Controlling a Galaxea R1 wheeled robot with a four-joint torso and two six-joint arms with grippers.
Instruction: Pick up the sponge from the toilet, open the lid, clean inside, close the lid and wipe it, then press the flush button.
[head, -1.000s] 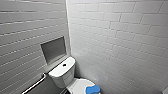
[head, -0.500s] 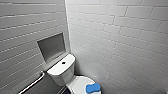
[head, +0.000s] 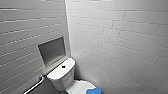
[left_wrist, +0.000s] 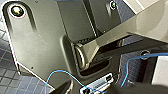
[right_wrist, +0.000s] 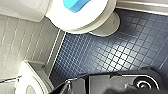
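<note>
The white toilet (head: 62, 75) stands in the corner of two tiled walls, its boxy tank against the left wall. On the middle of the tank top sits the small dark flush button (head: 63, 66). The oval lid (head: 79, 87) is down over the bowl. The bright blue sponge (head: 93, 91) lies on the lid's front part, at the lower edge of the head view. The right wrist view shows the same sponge (right_wrist: 75, 5) resting on the closed lid (right_wrist: 87, 18) from above. Nothing is held by either gripper.
A recessed niche (head: 52, 51) opens in the left wall above the tank, and a metal grab bar (head: 33, 86) runs below it. Dark blue small-tiled floor (right_wrist: 112, 55) spreads beside the toilet base (right_wrist: 107, 26). A white rounded fixture (right_wrist: 30, 81) stands by the white-tiled wall.
The head view has shifted only slightly as the camera moved. The sponge still lies on the closed lid.
</note>
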